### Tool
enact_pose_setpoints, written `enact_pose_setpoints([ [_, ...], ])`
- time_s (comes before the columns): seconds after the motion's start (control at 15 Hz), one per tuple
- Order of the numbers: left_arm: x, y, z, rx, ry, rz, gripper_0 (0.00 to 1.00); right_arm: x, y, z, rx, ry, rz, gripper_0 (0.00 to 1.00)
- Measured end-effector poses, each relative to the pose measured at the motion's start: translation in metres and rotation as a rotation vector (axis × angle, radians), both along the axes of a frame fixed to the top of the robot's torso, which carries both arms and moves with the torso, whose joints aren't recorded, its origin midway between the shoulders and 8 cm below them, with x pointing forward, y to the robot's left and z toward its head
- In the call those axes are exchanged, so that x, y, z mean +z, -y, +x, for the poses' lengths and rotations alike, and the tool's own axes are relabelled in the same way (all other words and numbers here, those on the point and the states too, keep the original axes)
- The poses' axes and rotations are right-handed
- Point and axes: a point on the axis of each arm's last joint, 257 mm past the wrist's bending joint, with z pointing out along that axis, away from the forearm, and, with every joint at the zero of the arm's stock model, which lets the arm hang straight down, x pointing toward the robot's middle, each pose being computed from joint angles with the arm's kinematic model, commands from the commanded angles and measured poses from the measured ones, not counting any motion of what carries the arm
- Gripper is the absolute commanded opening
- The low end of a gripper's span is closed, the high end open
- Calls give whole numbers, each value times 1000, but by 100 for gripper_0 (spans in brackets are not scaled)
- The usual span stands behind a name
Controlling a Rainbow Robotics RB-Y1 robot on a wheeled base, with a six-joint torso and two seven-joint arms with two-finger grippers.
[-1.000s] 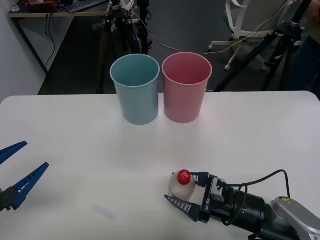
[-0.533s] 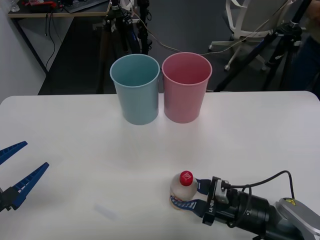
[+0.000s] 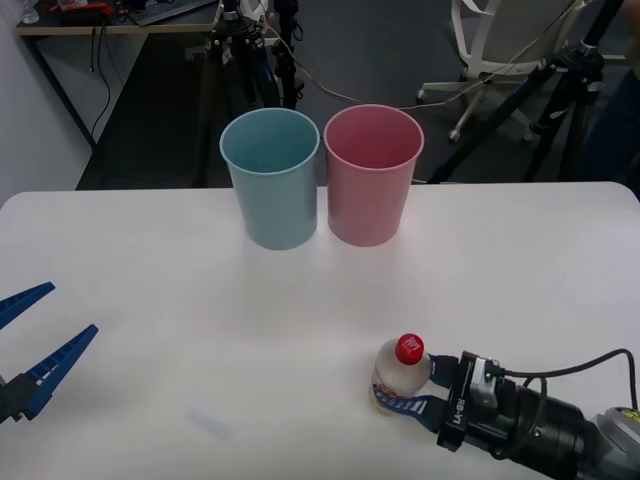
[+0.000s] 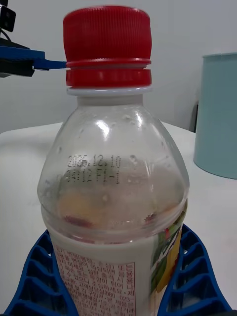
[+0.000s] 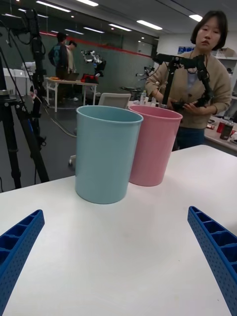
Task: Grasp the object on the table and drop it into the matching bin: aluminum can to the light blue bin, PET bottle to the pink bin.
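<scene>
Two blue ribbed fingers (image 4: 190,276) of the right gripper (image 3: 405,398) pinch the bottle (image 3: 401,377) low on its body, one pad on each side of the label, so the grip sits well under the cap (image 4: 107,44). The bottle stands upright between them, long axis vertical, cap pointing straight up, at the near right part of the table (image 3: 520,270); whether its base touches the top or has just cleared it cannot be told. Ahead of the fingers and well apart from them stand the two bins, touching or nearly so, the pink bin (image 3: 372,175) the more directly ahead and the blue bin (image 3: 271,178) to its left. Far to the left of the bottle, the left gripper (image 3: 30,345) hovers over the near left edge with its fingers spread wide and nothing between them. Risk from here, as a judgement: with the hold so low on a rounded, smooth body, the bottle may tip or swivel in the pads during the carry. Because the bins sit so close together, a drop released slightly left could strike the shared rims or fall into the blue one. A low carry could also knock the pink bin's wall and shove it.
</scene>
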Motion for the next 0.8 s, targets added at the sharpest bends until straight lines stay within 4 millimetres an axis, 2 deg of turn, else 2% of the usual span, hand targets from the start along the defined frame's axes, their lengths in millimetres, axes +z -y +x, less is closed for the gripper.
enact_pose_setpoints([
  [0.4, 0, 0, 0, 0, 0, 0, 100, 10, 49, 25, -162, 5, -5, 0],
  [0.8, 0, 0, 0, 0, 0, 0, 100, 35, 103, 53, -373, 7, 18, 0],
])
